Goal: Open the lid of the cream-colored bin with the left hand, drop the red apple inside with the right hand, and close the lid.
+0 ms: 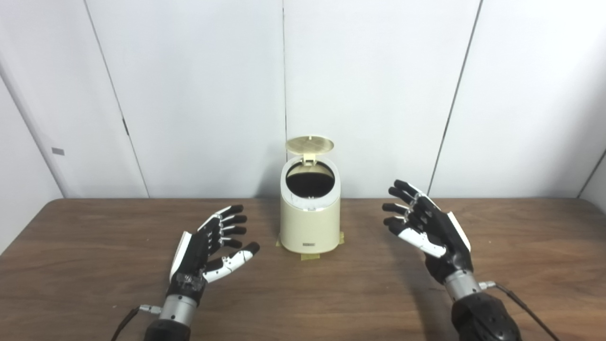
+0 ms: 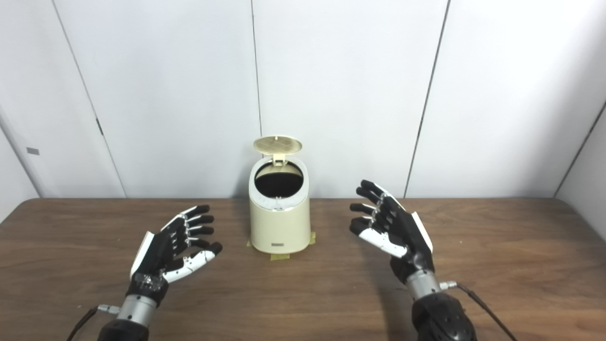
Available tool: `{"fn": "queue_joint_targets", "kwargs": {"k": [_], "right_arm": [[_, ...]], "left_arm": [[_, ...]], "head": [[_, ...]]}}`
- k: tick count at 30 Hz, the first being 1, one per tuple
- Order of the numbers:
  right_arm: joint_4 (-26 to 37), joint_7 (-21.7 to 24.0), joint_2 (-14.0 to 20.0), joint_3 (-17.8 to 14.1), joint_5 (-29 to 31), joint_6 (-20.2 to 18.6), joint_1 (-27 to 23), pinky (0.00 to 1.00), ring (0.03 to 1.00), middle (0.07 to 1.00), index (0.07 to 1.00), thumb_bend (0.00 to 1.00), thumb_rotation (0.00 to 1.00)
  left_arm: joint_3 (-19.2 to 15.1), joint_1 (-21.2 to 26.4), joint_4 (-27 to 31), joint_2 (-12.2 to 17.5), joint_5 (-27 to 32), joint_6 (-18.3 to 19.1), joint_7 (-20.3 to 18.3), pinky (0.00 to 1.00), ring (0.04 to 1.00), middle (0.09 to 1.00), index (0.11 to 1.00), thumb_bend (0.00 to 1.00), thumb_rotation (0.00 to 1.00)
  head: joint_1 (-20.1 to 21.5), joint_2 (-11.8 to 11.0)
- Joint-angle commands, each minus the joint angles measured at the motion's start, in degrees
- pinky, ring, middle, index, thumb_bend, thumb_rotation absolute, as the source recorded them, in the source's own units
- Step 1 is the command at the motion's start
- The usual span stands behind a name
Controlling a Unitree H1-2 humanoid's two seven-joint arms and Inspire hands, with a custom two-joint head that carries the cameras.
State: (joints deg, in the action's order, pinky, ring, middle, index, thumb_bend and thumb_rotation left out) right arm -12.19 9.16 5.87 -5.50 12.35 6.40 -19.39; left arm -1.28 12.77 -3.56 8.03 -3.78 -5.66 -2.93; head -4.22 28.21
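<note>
The cream-colored bin [image 1: 310, 222] stands upright at the middle of the wooden table [image 1: 94, 284], near the back wall. Its round lid [image 1: 309, 145] is tipped up and back on its hinge, leaving the dark mouth [image 1: 310, 181] open. My left hand [image 1: 208, 248] hovers low to the bin's left, palm inward, fingers spread, holding nothing. To the bin's right my right hand [image 1: 426, 227] is raised a little higher, open and empty too. No red apple shows in either view, and the bin's inside is too dark to see into.
Strips of yellow tape [image 1: 310, 257] mark the bin's base on the table. White wall panels [image 1: 378, 94] rise directly behind the table's back edge. Thin cables [image 1: 521, 303] run from both wrists toward the front edge.
</note>
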Motion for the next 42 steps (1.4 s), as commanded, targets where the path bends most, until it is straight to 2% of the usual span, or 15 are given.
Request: {"fn": "queue_joint_targets", "kwargs": {"k": [1,4,9,14,21,26,29,34,40,42], "right_arm": [[2.4,0.37,-0.67,-0.32,1.34,2.62,-1.15,0.57,0.715,0.831,0.816,0.92,0.3],[2.65,-0.14,-1.16,-0.54,1.18,2.77,-0.7,0.57,0.719,0.832,0.813,0.93,0.32],[1.74,-0.15,-1.3,-0.98,1.28,3.81,-1.0,0.57,0.712,0.817,0.807,0.89,0.3],[2.7,-0.77,-1.59,-0.85,0.61,2.87,-1.06,0.56,0.705,0.813,0.809,0.89,0.29],[3.62,-1.69,-1.97,-0.53,-0.1,2.03,-0.86,0.56,0.701,0.808,0.805,0.89,0.28],[4.04,-1.69,-2.15,-0.29,-0.03,2.14,-0.74,0.54,0.692,0.805,0.804,0.87,0.27],[4.06,-1.86,-2.19,-0.24,-0.18,2.08,-0.83,0.53,0.681,0.803,0.799,0.88,0.28],[5.36,-2.66,-2.62,0.08,-0.5,0.53,-0.75,0.53,0.659,0.794,0.789,0.88,0.27],[5.73,-2.89,-2.95,0.31,-0.41,-0.18,-0.75,0.54,0.658,0.797,0.791,0.87,0.27],[5.89,-2.97,-3.03,0.46,-0.75,-0.14,-0.71,0.55,0.659,0.797,0.793,0.87,0.28]], "left_arm": [[-0.02,3.79,2.83,1.27,-0.11,-2.29,-0.33,0.65,0.762,0.823,0.842,0.72,0.25],[0.02,7.27,4.37,2.57,-0.12,-0.17,-1.36,0.67,0.803,0.868,0.846,0.76,0.31],[0.81,15.03,4.27,4.61,-1.92,2.75,-2.67,0.71,0.888,0.936,0.899,0.82,0.46],[3.11,24.05,0.96,6.63,-4.46,5.8,-4.65,0.82,0.936,0.994,0.97,0.91,0.47],[7.65,32.73,-4.56,8.42,-10.94,7.18,-6.27,0.8,0.958,1.0,0.981,0.96,0.51],[11.65,37.66,-8.86,9.02,-16.96,5.95,-6.66,0.79,0.951,0.988,0.971,0.96,0.51],[15.12,39.79,-10.77,9.88,-21.99,4.47,-6.61,0.8,0.964,0.991,0.974,0.95,0.5],[21.62,41.12,-10.75,12.63,-32.72,2.85,-6.79,0.9,0.993,0.968,0.942,0.97,0.54],[23.12,40.55,-8.6,13.55,-36.46,2.77,-9.44,0.97,1.0,0.865,0.829,1.0,0.53],[23.08,40.15,-7.84,13.72,-36.86,2.46,-10.28,0.99,1.0,0.833,0.8,1.0,0.56]], "head": [[-0.17,0.05],[-0.12,-0.08],[0.03,-0.29],[0.16,-0.6],[0.81,-0.86],[1.11,-0.83],[1.38,-0.74],[1.72,-0.67],[2.17,-0.63],[2.22,-0.46]]}}
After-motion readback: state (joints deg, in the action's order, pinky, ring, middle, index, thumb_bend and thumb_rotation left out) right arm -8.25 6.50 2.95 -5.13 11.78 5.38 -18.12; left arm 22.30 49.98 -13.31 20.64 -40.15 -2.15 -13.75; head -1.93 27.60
